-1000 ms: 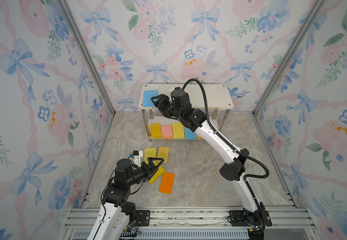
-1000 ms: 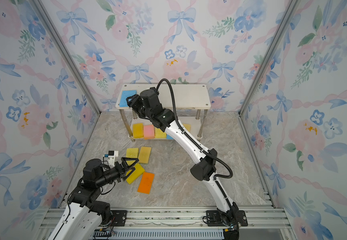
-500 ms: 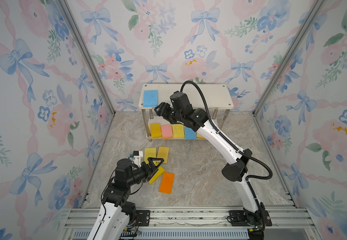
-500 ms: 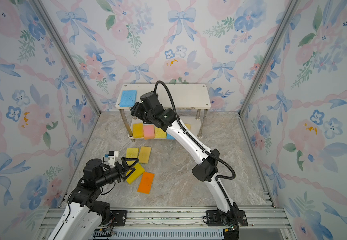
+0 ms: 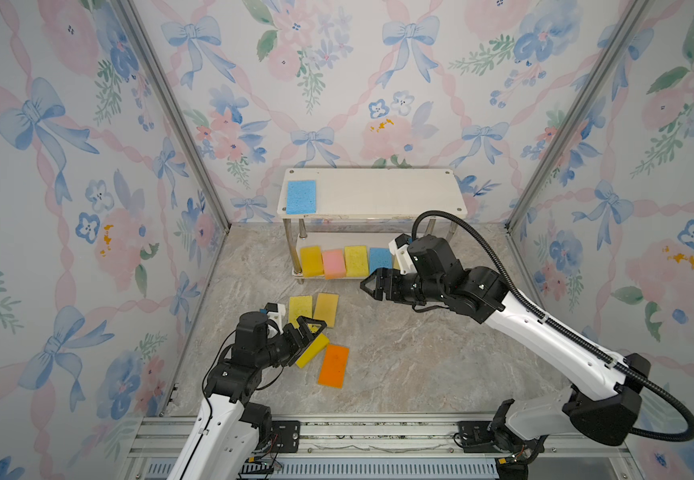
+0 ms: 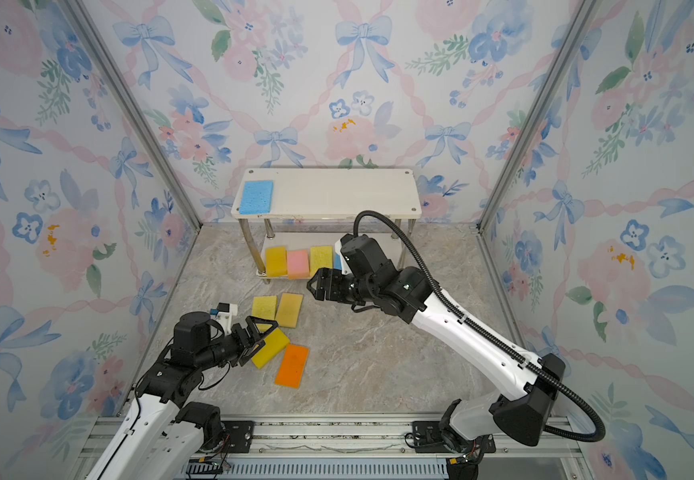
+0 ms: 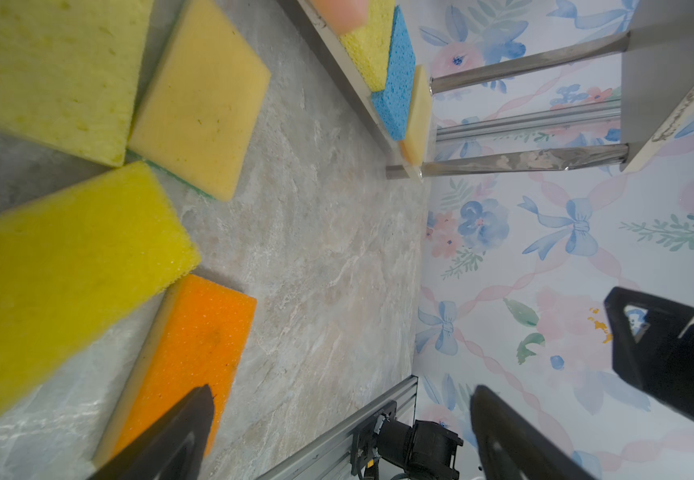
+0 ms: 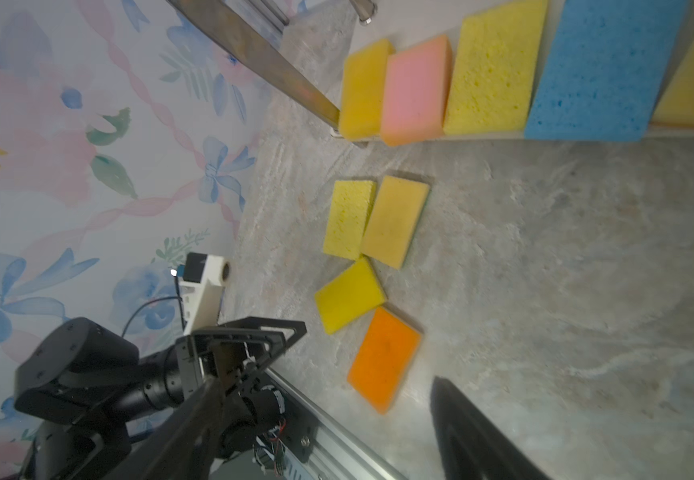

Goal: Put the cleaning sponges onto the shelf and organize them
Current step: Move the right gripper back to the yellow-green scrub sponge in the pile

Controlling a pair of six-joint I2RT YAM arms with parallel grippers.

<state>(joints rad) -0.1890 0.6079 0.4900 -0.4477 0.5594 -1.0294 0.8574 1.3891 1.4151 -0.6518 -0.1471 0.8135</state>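
**Loose sponges in front of the shelf [image 5: 378, 195]: the left arm is the nearer.**
The left gripper [image 5: 305, 330], jaws spread wide and empty, hangs at the bright yellow sponge [image 5: 314, 351], whose long axis slants toward the shelf, roughly along the claw's reach; contact cannot be told. The orange sponge [image 5: 333, 365] lies just beside it, farthest from the shelf. The right gripper [image 5: 366, 287], open and empty, hangs close before the shelf's lower board, farther from both sponges.

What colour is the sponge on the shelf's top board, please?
Blue; the sponge shows best in both top views.
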